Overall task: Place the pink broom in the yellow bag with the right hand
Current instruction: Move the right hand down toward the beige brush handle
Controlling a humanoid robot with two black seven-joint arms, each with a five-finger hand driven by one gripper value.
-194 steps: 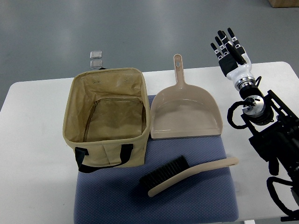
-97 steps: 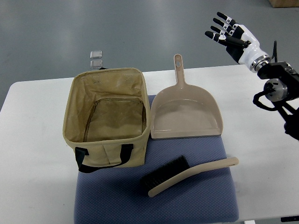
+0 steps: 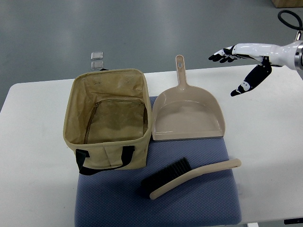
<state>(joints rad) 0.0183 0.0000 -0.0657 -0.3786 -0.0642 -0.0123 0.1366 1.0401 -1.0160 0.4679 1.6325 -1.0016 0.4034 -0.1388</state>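
Leftmost, the yellow bag [image 3: 108, 125] stands upright and open-topped on the white counter [image 3: 33, 156], its black handle [image 3: 105, 158] hanging over the near wall and its base overlapping the left end of a blue mat [image 3: 199, 203]. Bare counter stretches between the bag and the counter's left edge. Just right of the bag, almost touching its side wall, a dustpan [image 3: 187, 116] lies flat with its handle pointing away toward the far edge of the counter and its open lip resting on the mat's far part. Nearer the camera, the pink broom [image 3: 189, 177] lies on the mat, well apart from the dustpan lip; its dark bristles [image 3: 165, 173] are at the left end near the bag's near right corner, and its handle runs up and right to the mat's right edge. Right of the mat the counter is bare. Above the counter's far right, the right hand [image 3: 244, 64] hovers with fingers spread, holding nothing.
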